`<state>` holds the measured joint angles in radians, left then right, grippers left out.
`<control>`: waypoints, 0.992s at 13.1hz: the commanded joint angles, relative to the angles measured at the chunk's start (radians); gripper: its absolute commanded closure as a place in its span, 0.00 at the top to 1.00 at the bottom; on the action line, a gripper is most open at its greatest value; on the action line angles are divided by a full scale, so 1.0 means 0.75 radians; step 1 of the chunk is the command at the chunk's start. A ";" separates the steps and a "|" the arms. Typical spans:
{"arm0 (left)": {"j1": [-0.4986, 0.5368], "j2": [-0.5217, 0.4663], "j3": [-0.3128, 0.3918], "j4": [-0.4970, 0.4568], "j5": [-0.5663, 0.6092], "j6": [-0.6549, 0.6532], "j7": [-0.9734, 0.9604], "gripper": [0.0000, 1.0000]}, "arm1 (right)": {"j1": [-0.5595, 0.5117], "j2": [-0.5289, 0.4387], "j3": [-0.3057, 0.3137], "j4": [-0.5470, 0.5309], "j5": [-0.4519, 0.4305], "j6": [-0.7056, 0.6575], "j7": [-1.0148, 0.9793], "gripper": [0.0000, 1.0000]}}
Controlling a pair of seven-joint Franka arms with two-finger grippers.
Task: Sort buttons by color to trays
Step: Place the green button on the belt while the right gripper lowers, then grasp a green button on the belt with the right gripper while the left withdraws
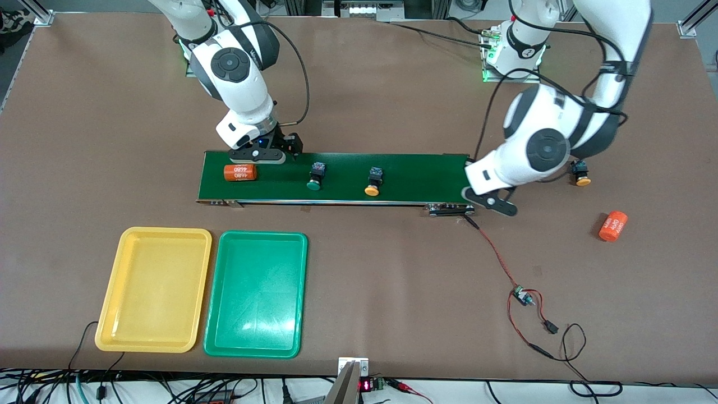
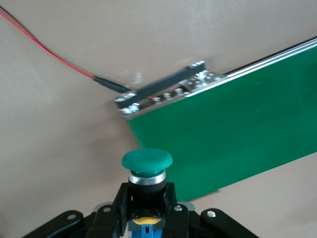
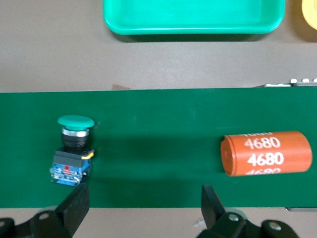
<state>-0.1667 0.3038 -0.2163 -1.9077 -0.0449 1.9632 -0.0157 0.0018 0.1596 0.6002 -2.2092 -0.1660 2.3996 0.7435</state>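
Note:
My left gripper (image 2: 146, 199) is shut on a green-capped button (image 2: 147, 162), held above the table just off the conveyor's end (image 2: 163, 94). In the front view that gripper (image 1: 489, 201) hangs by the belt's end toward the left arm, and the held button is hidden. On the belt lie a green-capped button (image 1: 315, 175) (image 3: 74, 146) and a yellow-capped button (image 1: 373, 181). Another yellow-capped button (image 1: 581, 173) lies on the table under the left arm. My right gripper (image 1: 262, 152) (image 3: 143, 194) is open over the belt's farther edge, with nothing between its fingers. The yellow tray (image 1: 153, 289) and the green tray (image 1: 255, 294) stand side by side, nearer the camera.
The dark green conveyor belt (image 1: 415, 177) crosses the table's middle. One orange printed cylinder (image 1: 240, 172) (image 3: 266, 153) lies on it below my right gripper. A second orange cylinder (image 1: 612, 225) lies on the table toward the left arm's end. A red wire with a small board (image 1: 521, 294) runs from the conveyor.

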 commanded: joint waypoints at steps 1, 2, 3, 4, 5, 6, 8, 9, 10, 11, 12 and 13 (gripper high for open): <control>-0.011 0.024 -0.012 -0.009 -0.022 0.029 -0.049 0.00 | 0.006 0.092 0.004 0.076 -0.049 -0.023 0.062 1.00; -0.011 0.039 -0.012 -0.009 -0.034 0.035 -0.049 0.00 | 0.008 0.112 0.004 0.092 -0.049 -0.021 0.062 1.00; -0.011 0.055 -0.012 -0.009 -0.048 0.037 -0.049 0.00 | 0.008 0.129 0.001 0.103 -0.049 -0.021 0.062 1.00; -0.011 0.077 -0.010 -0.011 -0.059 0.053 -0.049 0.00 | 0.008 0.147 -0.001 0.103 -0.053 -0.017 0.064 1.00; -0.011 0.098 -0.010 -0.011 -0.059 0.070 -0.049 0.00 | 0.010 0.163 -0.003 0.103 -0.059 -0.015 0.072 1.00; -0.011 0.112 -0.010 -0.011 -0.067 0.084 -0.053 0.00 | 0.012 0.178 -0.005 0.105 -0.085 -0.011 0.088 1.00; -0.011 0.137 -0.010 -0.011 -0.136 0.117 -0.059 0.00 | 0.014 0.198 -0.009 0.105 -0.120 0.016 0.115 1.00; -0.011 0.149 -0.010 -0.011 -0.147 0.133 -0.061 0.00 | 0.014 0.204 -0.009 0.105 -0.122 0.016 0.117 1.00; -0.011 0.153 -0.010 -0.011 -0.159 0.145 -0.077 0.00 | 0.012 0.204 -0.009 0.105 -0.122 0.016 0.117 1.00; -0.011 0.155 -0.010 -0.011 -0.187 0.150 -0.102 0.00 | 0.012 0.204 -0.011 0.105 -0.122 0.016 0.117 1.00; -0.011 0.159 -0.010 -0.011 -0.196 0.150 -0.116 0.00 | 0.012 0.206 -0.011 0.105 -0.122 0.016 0.117 1.00; -0.011 0.159 -0.010 -0.011 -0.196 0.150 -0.128 0.00 | 0.012 0.206 -0.013 0.105 -0.122 0.016 0.117 1.00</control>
<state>-0.1791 0.4281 -0.2224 -1.9145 -0.1664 2.0702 -0.0891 0.0024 0.3042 0.5969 -2.1470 -0.2372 2.4106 0.8080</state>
